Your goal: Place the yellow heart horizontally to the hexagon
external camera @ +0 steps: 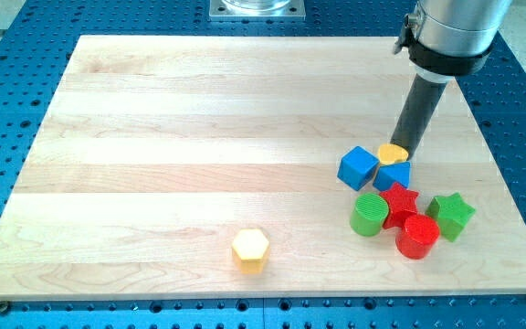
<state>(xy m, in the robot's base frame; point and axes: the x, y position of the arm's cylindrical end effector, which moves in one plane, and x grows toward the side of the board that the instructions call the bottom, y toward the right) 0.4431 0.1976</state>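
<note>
Yellow heart (392, 153): small, glossy, above the blue triangle-like block (394, 174), beside the blue cube (358, 167).
My tip (404, 146): touching the heart's upper right; no claw.
Yellow hexagon (250, 249): well apart, lower left.
Hidden: heart's far edge.

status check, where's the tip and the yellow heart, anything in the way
My tip at the yellow heart's upper right edge. Yellow hexagon far off toward view's lower left. Two blue blocks crowd the heart on that side.
</note>
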